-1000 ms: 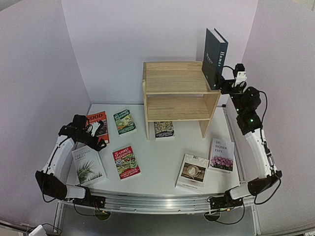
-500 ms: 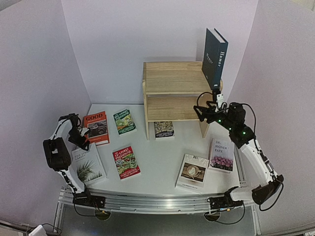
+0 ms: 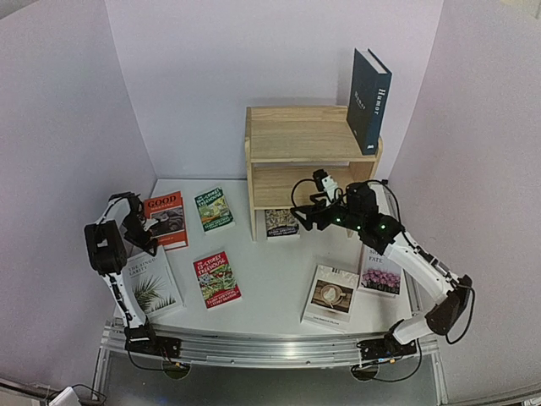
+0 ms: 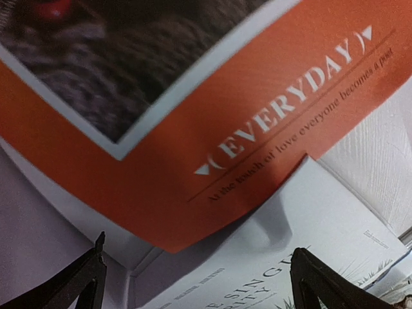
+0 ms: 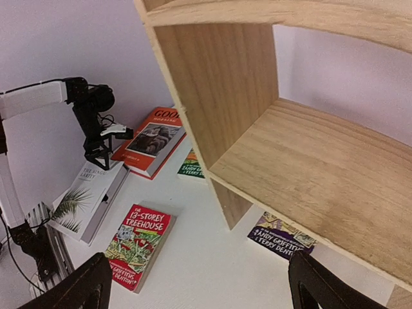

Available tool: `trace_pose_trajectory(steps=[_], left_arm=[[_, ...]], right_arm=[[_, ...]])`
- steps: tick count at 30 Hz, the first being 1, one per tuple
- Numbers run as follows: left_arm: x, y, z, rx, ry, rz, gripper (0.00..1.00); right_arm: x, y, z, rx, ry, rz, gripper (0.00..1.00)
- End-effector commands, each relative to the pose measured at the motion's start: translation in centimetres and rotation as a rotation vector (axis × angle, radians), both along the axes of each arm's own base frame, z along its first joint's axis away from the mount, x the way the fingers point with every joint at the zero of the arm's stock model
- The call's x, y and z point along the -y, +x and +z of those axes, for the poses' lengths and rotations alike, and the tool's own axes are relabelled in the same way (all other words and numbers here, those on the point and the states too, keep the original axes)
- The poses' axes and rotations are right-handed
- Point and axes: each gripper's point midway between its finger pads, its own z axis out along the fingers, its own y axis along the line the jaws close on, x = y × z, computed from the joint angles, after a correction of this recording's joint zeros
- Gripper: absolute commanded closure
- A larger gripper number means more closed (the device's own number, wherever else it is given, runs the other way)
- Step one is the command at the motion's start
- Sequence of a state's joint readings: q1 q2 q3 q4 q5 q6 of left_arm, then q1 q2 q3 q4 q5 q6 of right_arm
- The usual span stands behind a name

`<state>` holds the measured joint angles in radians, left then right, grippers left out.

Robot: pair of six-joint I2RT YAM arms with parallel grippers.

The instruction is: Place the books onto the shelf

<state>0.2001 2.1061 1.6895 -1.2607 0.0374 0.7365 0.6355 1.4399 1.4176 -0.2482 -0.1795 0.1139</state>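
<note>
The wooden shelf point(image 3: 297, 140) point(image 5: 309, 154) stands at the back, with the dark blue "Humor" book point(image 3: 369, 100) upright on its top right. The other books lie flat on the table. My left gripper point(image 3: 140, 240) point(image 4: 199, 286) is open, pointing down over the near corner of the orange "GOOD" book point(image 3: 166, 220) point(image 4: 257, 109), where it overlaps the white plant book point(image 3: 152, 286) point(image 4: 309, 244). My right gripper point(image 3: 301, 216) point(image 5: 196, 290) hangs open and empty in front of the lower tier, above the dark paperback point(image 3: 281, 222) point(image 5: 283, 237).
A green paperback point(image 3: 214, 209) and a red paperback point(image 3: 218, 278) point(image 5: 138, 241) lie left of centre. The coffee book point(image 3: 331, 296) and flower book point(image 3: 380, 269) lie at the front right. Lilac walls close in the back and both sides.
My right arm swung down and left from the shelf's top right corner to the front of the lower tier. The left arm folded up over the orange book's near corner.
</note>
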Motion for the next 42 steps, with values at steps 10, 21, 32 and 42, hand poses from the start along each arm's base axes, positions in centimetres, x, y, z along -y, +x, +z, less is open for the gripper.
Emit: trace_pose_trajectory(steps=[10, 21, 32, 42], left_arm=[[3.1, -6.9, 0.1, -0.164, -0.129, -0.018, 0.34], [6.2, -11.1, 1.4, -0.255, -0.245, 0.006, 1.00], [8.6, -9.1, 5.8, -0.099, -0.271, 0.016, 1.00], [9.9, -6.8, 10.4, 0.048, -0.274, 0.268, 1.00]], right_arm=[[-9.1, -3.4, -3.0, -0.058, -0.005, 0.202, 0.07], [-14.8, -5.0, -7.9, -0.156, 0.003, 0.291, 0.08], [-21.8, -5.4, -12.6, -0.233, -0.002, 0.289, 0.09], [-28.4, -6.4, -14.6, -0.153, -0.030, 0.227, 0.10]])
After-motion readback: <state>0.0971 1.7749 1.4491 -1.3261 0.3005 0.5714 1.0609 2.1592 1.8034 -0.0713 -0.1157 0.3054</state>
